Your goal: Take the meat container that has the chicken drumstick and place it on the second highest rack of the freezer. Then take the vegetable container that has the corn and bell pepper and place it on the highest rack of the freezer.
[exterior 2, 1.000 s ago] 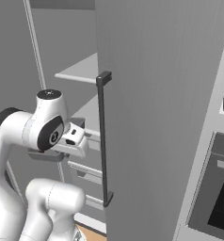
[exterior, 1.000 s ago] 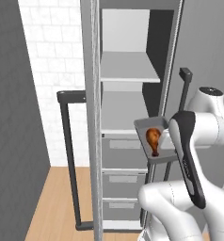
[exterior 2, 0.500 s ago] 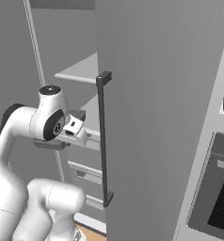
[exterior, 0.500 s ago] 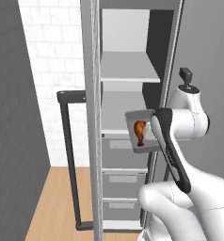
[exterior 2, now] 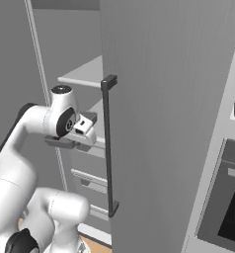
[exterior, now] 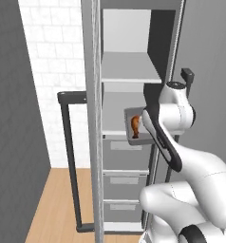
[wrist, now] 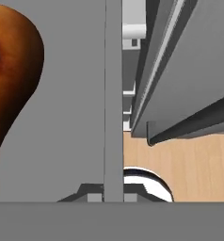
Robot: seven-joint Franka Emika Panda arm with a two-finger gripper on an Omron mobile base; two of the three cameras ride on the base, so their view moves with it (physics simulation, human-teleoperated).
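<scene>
Two open shelves show inside the tall narrow grey freezer (exterior: pixel 129 71) in the left base view, the flat light-grey highest rack (exterior: pixel 129 69) just above mid-frame and a second shelf (exterior: pixel 116 114) below it, with grey drawer fronts (exterior: pixel 127 156) stacked underneath. At the centre of that frame, a shallow grey rectangular meat container (exterior: pixel 132 124) is held roughly level at the front of the lower shelf's opening, its open side facing up. Inside it lies the small glossy brown-orange chicken drumstick (exterior: pixel 135 126), rounded end up and thin end down. The white arm's dark-jointed wrist sits immediately right of the tray, and the jaws (exterior: pixel 145 130) are closed narrow on the container's right-hand rim, the drumstick just left of them.

In the hand view, the drumstick (wrist: pixel 12 89) fills the upper left, its bulb tapering toward the lower left edge against the tray's flat grey floor (wrist: pixel 71 117); the tray's raised wall (wrist: pixel 113 99) runs vertically through the middle. Pale wooden floor (wrist: pixel 194 164) shows at lower right.

From the right base view, the gripper (exterior 2: pixel 84 140) sits at centre left, level with the lower shelf, beside the open grey freezer door (exterior 2: pixel 164 99) and its long dark vertical bar handle (exterior 2: pixel 108 148).
</scene>
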